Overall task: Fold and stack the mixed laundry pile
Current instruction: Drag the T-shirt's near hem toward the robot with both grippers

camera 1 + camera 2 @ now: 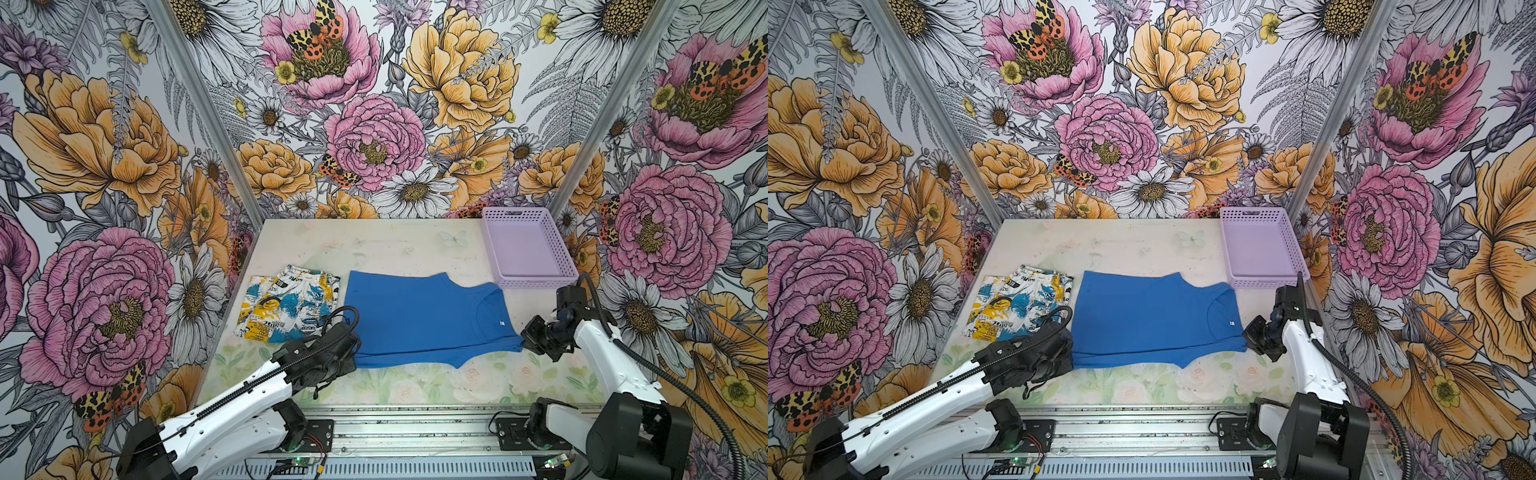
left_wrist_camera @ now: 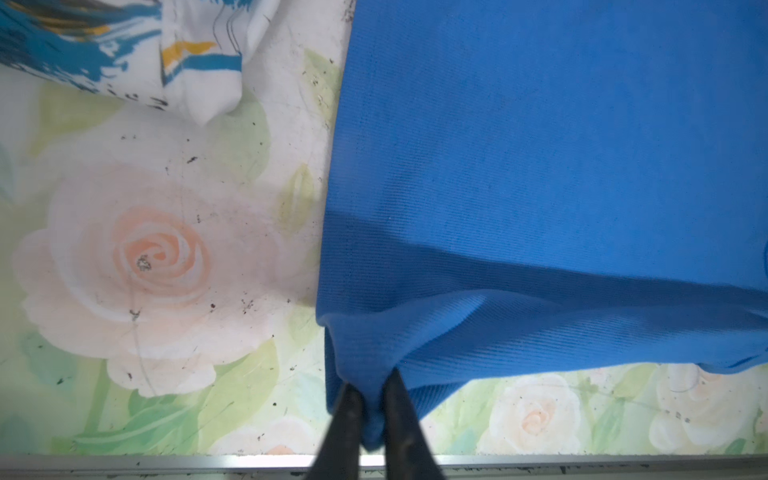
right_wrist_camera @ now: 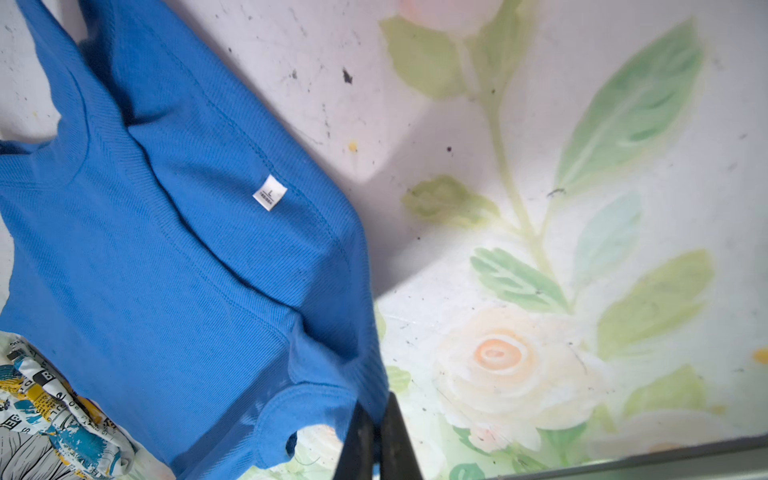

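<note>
Blue T-shirt [image 1: 419,316] mid-fold: left tool [image 2: 371,382] pinches 1 hem corner, right tool [image 3: 377,405] the shoulder by the neckline; next likely release, then crosswise fold.

Robot lab test cell: printed floral panels [image 1: 104,166] in aluminium framing [image 1: 203,104], two arms [image 1: 232,399] bolted to a slotted rail [image 1: 415,432], bare wiring [image 1: 316,446] and a circuit board [image 1: 297,460] along the front.

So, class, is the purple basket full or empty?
Empty: the basket shows only its bare floor; the blue shirt and printed garment lie outside it.
</note>
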Controlling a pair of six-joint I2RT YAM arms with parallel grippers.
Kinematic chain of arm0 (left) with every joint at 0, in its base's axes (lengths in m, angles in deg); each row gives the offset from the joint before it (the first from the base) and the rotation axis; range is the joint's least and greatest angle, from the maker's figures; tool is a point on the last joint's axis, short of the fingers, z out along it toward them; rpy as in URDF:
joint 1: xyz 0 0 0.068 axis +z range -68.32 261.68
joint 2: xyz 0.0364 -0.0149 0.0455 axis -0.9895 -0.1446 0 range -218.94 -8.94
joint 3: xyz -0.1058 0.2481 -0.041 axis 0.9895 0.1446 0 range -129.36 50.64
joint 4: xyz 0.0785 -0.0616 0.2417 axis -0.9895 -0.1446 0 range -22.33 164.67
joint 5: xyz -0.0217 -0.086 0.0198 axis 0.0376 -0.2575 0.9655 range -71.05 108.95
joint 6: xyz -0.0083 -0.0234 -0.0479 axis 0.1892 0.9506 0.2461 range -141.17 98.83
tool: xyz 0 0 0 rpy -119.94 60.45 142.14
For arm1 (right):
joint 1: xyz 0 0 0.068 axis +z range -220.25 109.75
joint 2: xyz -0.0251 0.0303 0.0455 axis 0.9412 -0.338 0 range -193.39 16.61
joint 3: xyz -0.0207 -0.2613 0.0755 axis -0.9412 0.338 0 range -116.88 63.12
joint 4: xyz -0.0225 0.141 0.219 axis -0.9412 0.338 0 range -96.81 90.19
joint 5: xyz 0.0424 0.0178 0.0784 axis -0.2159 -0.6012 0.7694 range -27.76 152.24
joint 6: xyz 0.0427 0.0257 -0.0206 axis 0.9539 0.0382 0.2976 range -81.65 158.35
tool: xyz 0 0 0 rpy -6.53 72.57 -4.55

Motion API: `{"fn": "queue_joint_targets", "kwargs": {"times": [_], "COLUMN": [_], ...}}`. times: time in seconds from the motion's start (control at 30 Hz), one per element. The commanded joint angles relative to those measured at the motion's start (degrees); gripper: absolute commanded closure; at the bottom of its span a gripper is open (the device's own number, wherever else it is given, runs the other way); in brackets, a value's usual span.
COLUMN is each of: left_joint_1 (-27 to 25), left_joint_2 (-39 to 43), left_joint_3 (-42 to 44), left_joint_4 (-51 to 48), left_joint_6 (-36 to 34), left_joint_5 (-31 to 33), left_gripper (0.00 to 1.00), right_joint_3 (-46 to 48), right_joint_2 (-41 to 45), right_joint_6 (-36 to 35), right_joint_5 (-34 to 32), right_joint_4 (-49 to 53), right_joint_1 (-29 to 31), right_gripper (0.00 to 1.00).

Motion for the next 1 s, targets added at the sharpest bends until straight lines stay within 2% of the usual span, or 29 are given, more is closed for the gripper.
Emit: {"fn": "queue_joint_targets", "kwargs": {"times": [0.0, 0.3, 0.7, 0.87, 0.97], "left_joint_1": [-0.3, -0.2, -2.0, -1.3, -0.7], "left_joint_2": [3.1, 4.6, 3.6, 1.2, 0.0], "left_joint_3": [0.8, 2.5, 7.5, 8.8, 9.6], "left_joint_4": [1.2, 1.7, 4.3, 8.7, 10.8], "left_joint_6": [-0.6, -1.0, 2.9, 1.4, 0.4], "left_joint_5": [0.0, -1.5, -3.0, -4.0, -4.7], "left_gripper": [0.72, 0.69, 0.74, 0.67, 0.67], "right_joint_3": [-1.9, -2.9, -3.0, -3.0, -3.1], "right_joint_2": [-0.3, -1.4, -2.2, -2.5, -2.5], "right_joint_6": [-0.7, -2.0, -2.8, -3.0, -3.2], "right_joint_5": [-0.6, -1.1, -1.3, -1.0, -1.0], "right_joint_4": [-1.3, -1.3, -1.6, -2.0, -2.0], "right_joint_1": [-0.2, -0.5, -0.6, -0.6, -0.6], "right_gripper": [1.00, 1.00, 1.00, 1.00, 1.00]}}
